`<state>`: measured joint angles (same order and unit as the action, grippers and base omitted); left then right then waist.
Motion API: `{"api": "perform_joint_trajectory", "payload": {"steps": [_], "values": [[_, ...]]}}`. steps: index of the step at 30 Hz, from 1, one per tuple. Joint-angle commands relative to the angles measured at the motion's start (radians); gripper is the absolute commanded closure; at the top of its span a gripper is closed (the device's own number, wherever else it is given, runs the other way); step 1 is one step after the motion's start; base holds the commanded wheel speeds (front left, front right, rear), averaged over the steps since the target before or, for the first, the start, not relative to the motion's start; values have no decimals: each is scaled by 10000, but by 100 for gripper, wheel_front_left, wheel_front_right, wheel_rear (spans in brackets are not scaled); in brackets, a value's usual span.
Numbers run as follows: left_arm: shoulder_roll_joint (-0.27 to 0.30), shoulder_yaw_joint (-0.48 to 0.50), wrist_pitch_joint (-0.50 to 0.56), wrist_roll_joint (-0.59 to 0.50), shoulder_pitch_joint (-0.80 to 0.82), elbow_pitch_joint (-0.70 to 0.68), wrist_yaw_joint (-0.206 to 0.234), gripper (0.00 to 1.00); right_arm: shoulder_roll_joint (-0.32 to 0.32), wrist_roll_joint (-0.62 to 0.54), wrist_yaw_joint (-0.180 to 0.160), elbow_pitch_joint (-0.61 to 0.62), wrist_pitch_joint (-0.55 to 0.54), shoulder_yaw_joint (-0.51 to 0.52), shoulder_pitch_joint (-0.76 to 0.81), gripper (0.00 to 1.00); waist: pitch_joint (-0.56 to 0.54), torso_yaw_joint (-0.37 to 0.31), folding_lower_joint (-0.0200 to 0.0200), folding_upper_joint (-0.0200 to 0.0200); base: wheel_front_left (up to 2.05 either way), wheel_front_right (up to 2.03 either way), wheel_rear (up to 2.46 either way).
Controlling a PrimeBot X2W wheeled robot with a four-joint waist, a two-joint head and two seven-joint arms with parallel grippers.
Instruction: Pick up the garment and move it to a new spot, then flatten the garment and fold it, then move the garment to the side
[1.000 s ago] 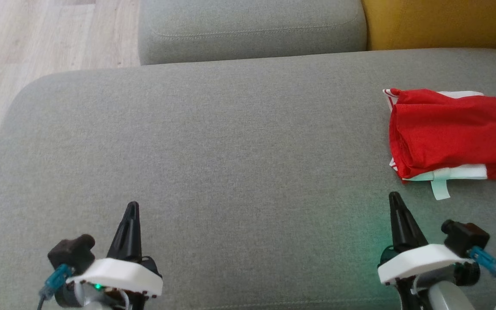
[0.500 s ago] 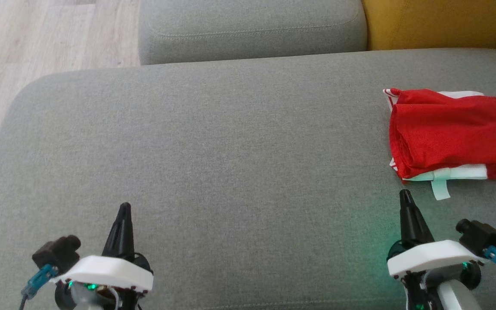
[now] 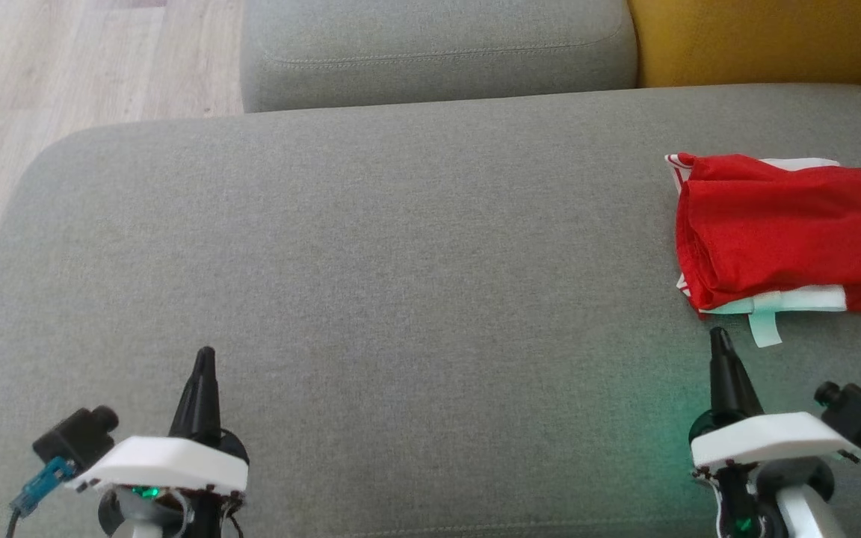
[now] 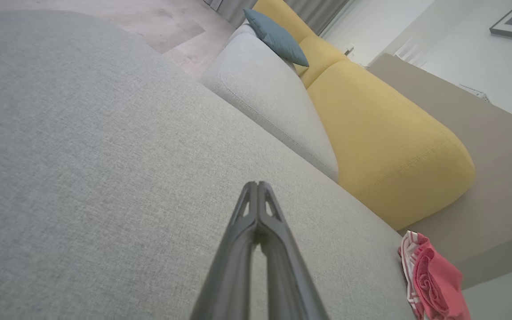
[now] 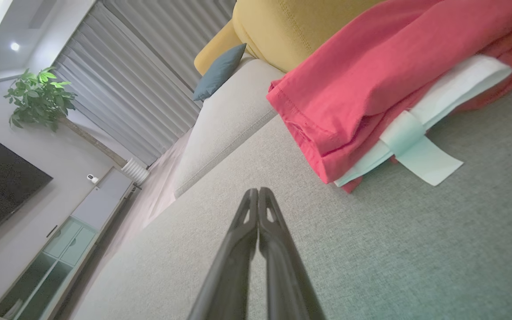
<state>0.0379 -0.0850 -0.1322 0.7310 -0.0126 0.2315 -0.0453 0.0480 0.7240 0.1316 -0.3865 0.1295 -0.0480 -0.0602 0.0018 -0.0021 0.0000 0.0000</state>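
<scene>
A wide grey sofa seat (image 3: pixel 415 261) seen from above, with a folded red garment (image 3: pixel 782 228) lying at about 3 o'clock, close to the seat's right edge and partly cut off by the frame. A white layer shows under the red cloth, and a short white strip (image 3: pixel 764 329) pokes out from the near edge toward 6 o'clock. The left tool (image 3: pixel 205 351) sits at 7 o'clock over bare fabric, well apart from the garment, its two dark fingers pressed together and holding nothing. The right tool (image 3: pixel 718 332) sits at 5 o'clock, fingers likewise pressed together and empty, its tip just short of the garment's near corner, beside the white strip but apart from it. A yellow cushion (image 3: pixel 759 37) stands at 1 o'clock and a wooden floor (image 3: pixel 87 60) shows at 11 o'clock. The garment looks thin, light and limp, so it would probably sag and fall open if lifted by one layer or by the strip. A safer hold seems to be a pinch through all the layers at the thick folded edge on its 9 o'clock side.
</scene>
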Motion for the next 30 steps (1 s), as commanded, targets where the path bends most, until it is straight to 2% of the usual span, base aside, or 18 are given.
{"api": "perform_joint_trajectory", "payload": {"steps": [1, 30], "values": [[110, 236, 60, 336, 550, -279, -83, 100, 88, 349, -3, 423, -77, 43, -487, 100, 0, 1, 0, 0, 0, 0, 0], [145, 817, 877, 3362, 779, -132, -356, 100, 101, 3402, -6, 778, -872, 553, -479, 100, 5, 8, 0, 0, 0, 0, 0]]}}
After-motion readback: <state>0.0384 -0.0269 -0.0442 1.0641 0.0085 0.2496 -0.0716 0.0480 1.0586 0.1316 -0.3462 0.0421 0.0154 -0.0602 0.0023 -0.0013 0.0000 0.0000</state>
